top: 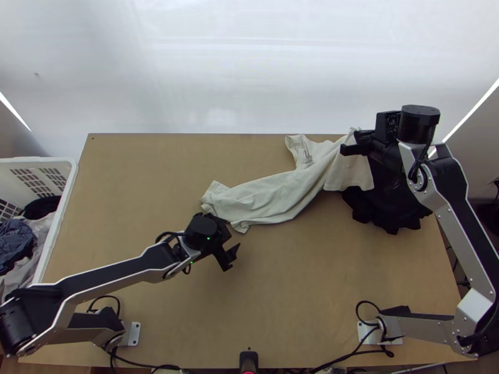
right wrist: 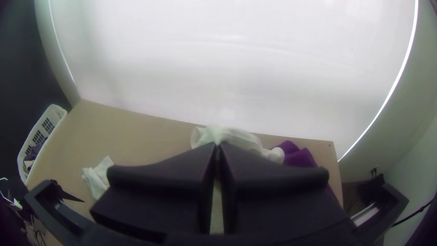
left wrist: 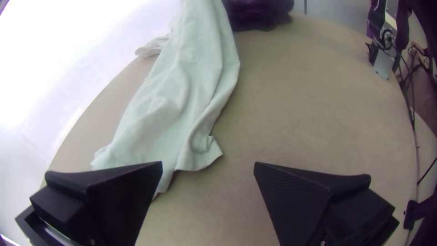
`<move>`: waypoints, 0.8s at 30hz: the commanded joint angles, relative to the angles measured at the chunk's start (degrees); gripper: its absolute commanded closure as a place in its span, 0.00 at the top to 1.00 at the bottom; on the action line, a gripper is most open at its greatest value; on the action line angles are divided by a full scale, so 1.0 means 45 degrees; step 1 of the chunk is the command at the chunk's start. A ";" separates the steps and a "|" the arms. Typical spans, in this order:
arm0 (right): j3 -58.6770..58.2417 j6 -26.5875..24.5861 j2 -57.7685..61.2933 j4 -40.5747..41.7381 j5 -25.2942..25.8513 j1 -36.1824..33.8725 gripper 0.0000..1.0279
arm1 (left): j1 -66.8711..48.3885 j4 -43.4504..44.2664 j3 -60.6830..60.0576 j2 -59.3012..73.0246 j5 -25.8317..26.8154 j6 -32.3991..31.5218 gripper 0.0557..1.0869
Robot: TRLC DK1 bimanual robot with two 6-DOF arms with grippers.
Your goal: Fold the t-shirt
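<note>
Left pincer (left wrist: 208,165), spread, just beside the T-shirt (top: 280,196) at its near-left end; long axis running obliquely up to its far-right end, where the right pincer (right wrist: 217,145) is pressed together, any pinched fabric indeterminable

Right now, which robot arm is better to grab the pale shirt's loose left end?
Left, I think: the left gripper is right beside that end of the shirt, fingers open. The right gripper is far off, seemingly pinching the other end.
</note>
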 commanded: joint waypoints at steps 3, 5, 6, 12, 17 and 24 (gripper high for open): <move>-0.0040 0.0024 0.0038 0.0189 -0.0009 -0.0008 0.03 | -0.0440 0.2991 -0.0670 0.1229 -0.0695 0.1886 0.95; -0.0118 0.0004 0.0058 0.0189 -0.0009 -0.0027 0.03 | -0.0498 0.2952 -0.0495 0.1268 -0.0715 0.1710 0.95; -0.0137 0.0004 0.0058 0.0189 -0.0009 -0.0027 0.03 | -0.0518 0.2952 -0.0436 0.1307 -0.0734 0.1554 0.95; -0.0274 0.0024 0.0058 0.0189 -0.0009 -0.0047 0.03 | -0.0616 0.2600 -0.0085 0.1424 -0.0812 0.1104 0.89; -0.0352 -0.0016 0.0058 0.0189 -0.0009 -0.0125 0.03 | -0.0577 0.2678 0.0248 0.2108 -0.0832 0.1065 0.83; -0.0450 -0.0074 -0.0001 0.0189 -0.0107 -0.0184 0.03 | -0.0127 0.1956 0.0267 0.2088 -0.0930 0.1690 0.83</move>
